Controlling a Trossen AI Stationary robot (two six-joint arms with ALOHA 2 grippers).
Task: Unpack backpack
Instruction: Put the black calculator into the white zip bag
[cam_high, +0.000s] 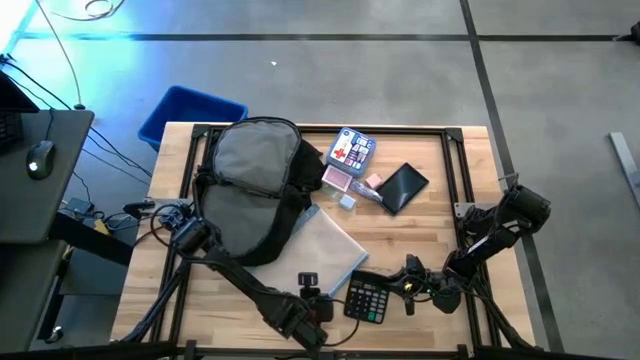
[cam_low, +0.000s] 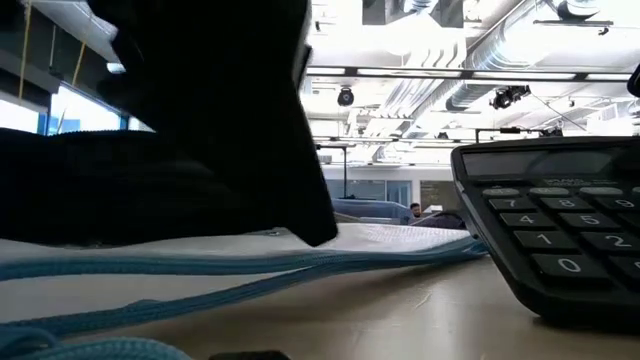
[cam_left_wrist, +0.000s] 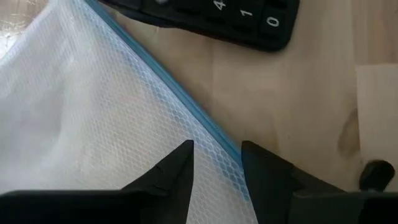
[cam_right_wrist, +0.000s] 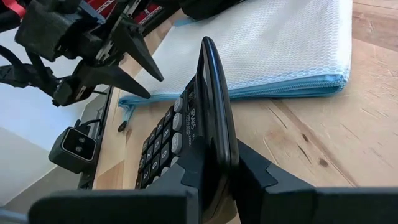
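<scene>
wooden desk under everything, black frame along its edges. large black backpack with grey lining lying open on the desk's left half, reaching from the far edge toward the middle; in the low view only a dark mass filling the upper left. clear mesh zip pouch with blue edging lying flat just beside the backpack's near-right side, one corner under the backpack's fabric. left arm stretched low along the desk's near-left part, running from the left edge to the near middle, wrist bent down over the pouch's near corner. left tool poised right above the pouch's blue zip edge, dark fingers parted, a strip of mesh and blue edging showing in the gap, nothing clamped. right arm folded in from the desk's right edge, elbow out, forearm pointing left along the near edge. right tool clamped on a black calculator, pinching its thin edge so that it is held tilted, keys facing up; in the high view the calculator sitting just beside the pouch's near-right corner. farther back on the desk, well apart from both tools: a dark flat tablet-like item, a blue-and-white printed box, a pink card.
</scene>
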